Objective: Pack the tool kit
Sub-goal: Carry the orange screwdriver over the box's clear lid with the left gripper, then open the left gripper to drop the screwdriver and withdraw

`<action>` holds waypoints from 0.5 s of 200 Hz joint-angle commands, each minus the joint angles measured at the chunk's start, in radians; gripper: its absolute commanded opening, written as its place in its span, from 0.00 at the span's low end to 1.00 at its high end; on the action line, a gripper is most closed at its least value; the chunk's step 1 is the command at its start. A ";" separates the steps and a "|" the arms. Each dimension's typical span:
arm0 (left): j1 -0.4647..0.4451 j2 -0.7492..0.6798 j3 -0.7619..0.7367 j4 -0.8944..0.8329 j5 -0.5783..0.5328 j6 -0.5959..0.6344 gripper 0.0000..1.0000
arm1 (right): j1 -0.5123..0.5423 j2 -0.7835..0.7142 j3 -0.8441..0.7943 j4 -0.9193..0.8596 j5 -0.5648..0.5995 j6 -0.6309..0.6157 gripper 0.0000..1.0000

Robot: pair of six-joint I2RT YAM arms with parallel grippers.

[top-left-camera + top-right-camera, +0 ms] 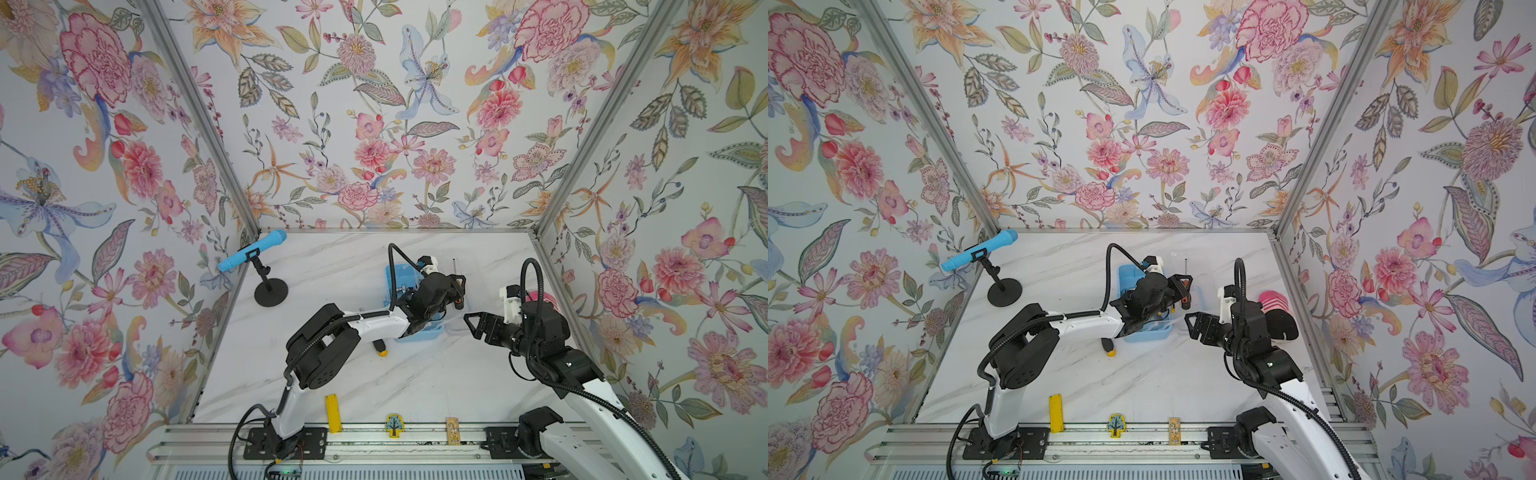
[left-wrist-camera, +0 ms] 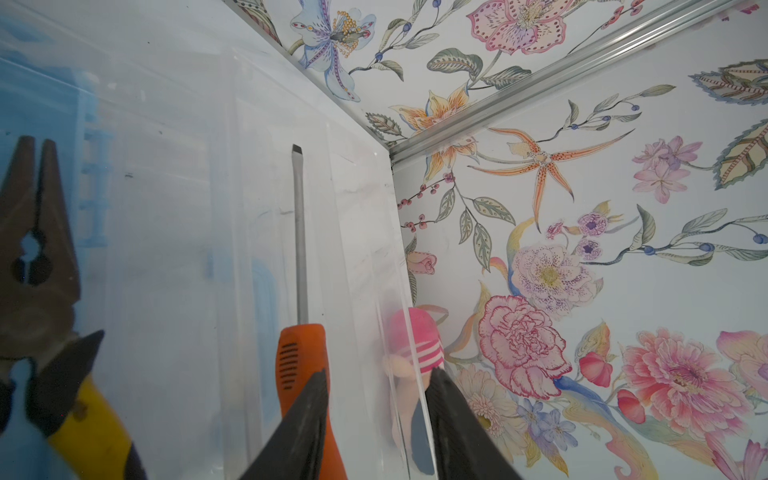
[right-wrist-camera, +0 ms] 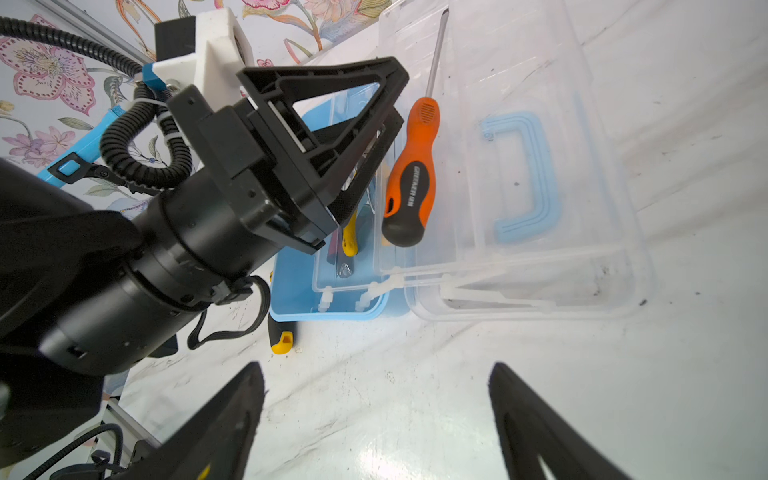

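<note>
Left gripper (image 2: 377, 372), parted and empty, hovers over the open light-blue tool box (image 3: 291, 291); the orange screwdriver (image 3: 411, 166) lies on the box's flipped-open clear lid (image 3: 590, 75). Right gripper (image 3: 376, 365) hangs spread beside the box. Best pinch the handle squarely, then lay it inside
</note>
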 commanded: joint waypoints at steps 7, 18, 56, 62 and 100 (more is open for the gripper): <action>-0.001 -0.092 -0.065 0.060 0.006 0.091 0.42 | -0.002 0.023 0.038 0.008 -0.002 0.000 0.83; -0.003 -0.154 -0.124 0.070 0.000 0.143 0.42 | 0.009 0.044 0.055 0.009 -0.008 -0.003 0.82; -0.001 -0.469 -0.438 -0.050 -0.152 0.287 0.43 | 0.175 0.145 0.147 -0.015 0.121 -0.041 0.80; -0.001 -0.534 -0.483 -0.085 -0.181 0.300 0.43 | 0.213 0.174 0.169 -0.020 0.149 -0.051 0.80; -0.001 -0.832 -0.733 -0.288 -0.368 0.315 0.43 | 0.460 0.441 0.355 -0.038 0.226 -0.149 0.80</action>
